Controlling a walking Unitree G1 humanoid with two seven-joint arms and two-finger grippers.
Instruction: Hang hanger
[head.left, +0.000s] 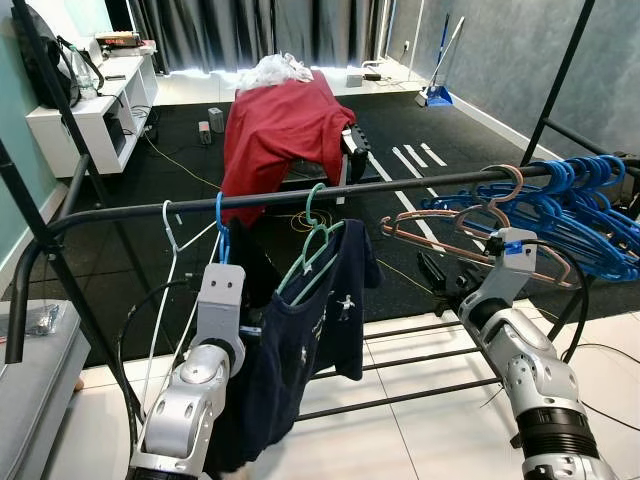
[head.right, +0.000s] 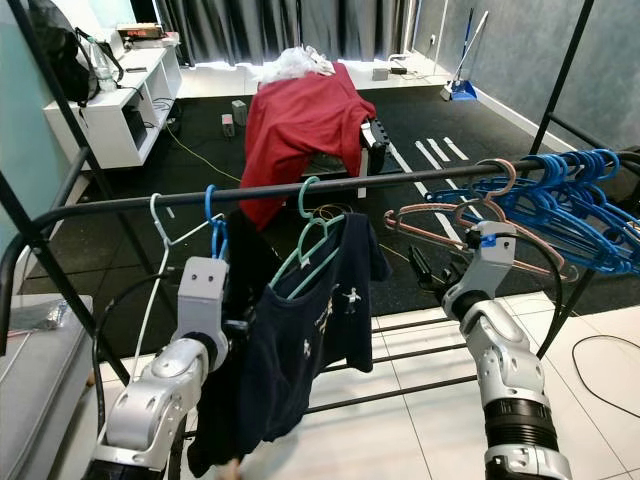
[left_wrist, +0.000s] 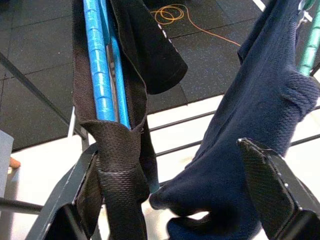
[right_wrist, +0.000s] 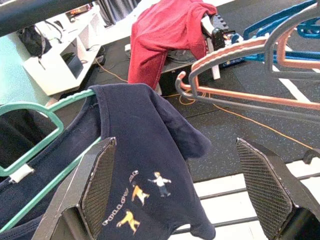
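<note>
The left gripper (left_wrist: 170, 200) is spread open; a black garment (left_wrist: 120, 165) on a blue hanger (left_wrist: 97, 65) drapes over one finger (left_wrist: 75, 200), with the navy shirt (head.left: 320, 320) between the fingers. That blue hanger's hook (head.left: 219, 215) sits on the rail (head.left: 300, 195), beside a white hanger (head.left: 170, 225) and the shirt's green one (head.left: 315, 240). The right gripper (right_wrist: 185, 185) is open and empty, facing the shirt's small printed figures (right_wrist: 142, 192), too small to read. Pink hangers (head.left: 450, 225) and blue ones (head.left: 580, 205) hang near it.

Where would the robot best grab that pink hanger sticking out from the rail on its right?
Probably the pink hanger's long lower bar, approached from beneath by the open right gripper. That bar lies nearly level, bare and clear of the navy shirt, while its hook sits crowded among the blue hangers.
</note>
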